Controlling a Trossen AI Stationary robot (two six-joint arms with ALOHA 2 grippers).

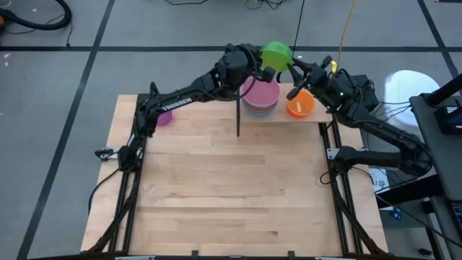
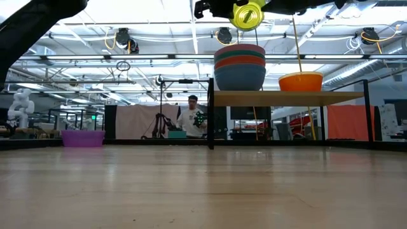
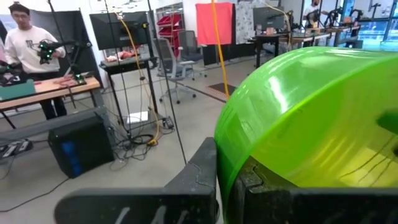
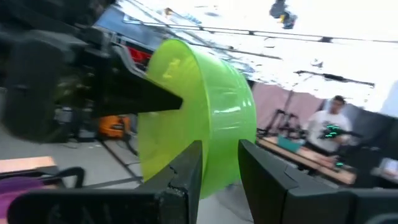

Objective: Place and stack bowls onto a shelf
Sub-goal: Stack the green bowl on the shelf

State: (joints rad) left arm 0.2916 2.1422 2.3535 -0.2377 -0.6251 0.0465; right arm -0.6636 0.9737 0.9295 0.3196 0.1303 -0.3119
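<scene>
Overhead, the left gripper (image 1: 268, 66) clenches the green bowl (image 1: 276, 53) above the shelf (image 2: 286, 97) while the released right gripper (image 4: 219, 163) straddles its rim; the right should clamp firmly before the left lets go.

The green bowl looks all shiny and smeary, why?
Left wrist view: the green bowl sits right at the lens, so it shows huge, with white glare streaks. Right wrist view: bowl and room behind are motion-blurred. Low view: bright ceiling lights leave the bowl pale yellow.
</scene>
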